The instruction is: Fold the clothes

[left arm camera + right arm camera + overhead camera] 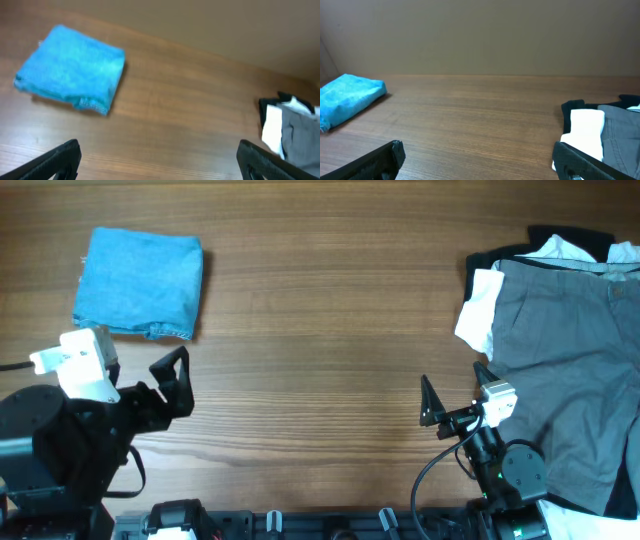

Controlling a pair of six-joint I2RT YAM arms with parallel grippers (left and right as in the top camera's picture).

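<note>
The light-blue jeans (pixel 140 282) lie folded into a compact square at the far left of the wooden table; they also show as the jeans (pixel 70 70) and the jeans (pixel 347 97) in the wrist views. At the right, grey trousers (pixel 570 370) lie spread over a white garment (pixel 480 305) and a black garment (pixel 560 240). My left gripper (pixel 175 385) hangs open just below the jeans and touches nothing. Left of the grey trousers, my right gripper (pixel 428 402) is open and empty. Only bare wood lies between the jaws of the left gripper (pixel 157 160) and the right gripper (pixel 477 157).
The pile of clothes reaches past the table's right edge. The arm bases and cables (pixel 440 470) sit along the front edge. A plain wall (pixel 480 35) stands behind the table.
</note>
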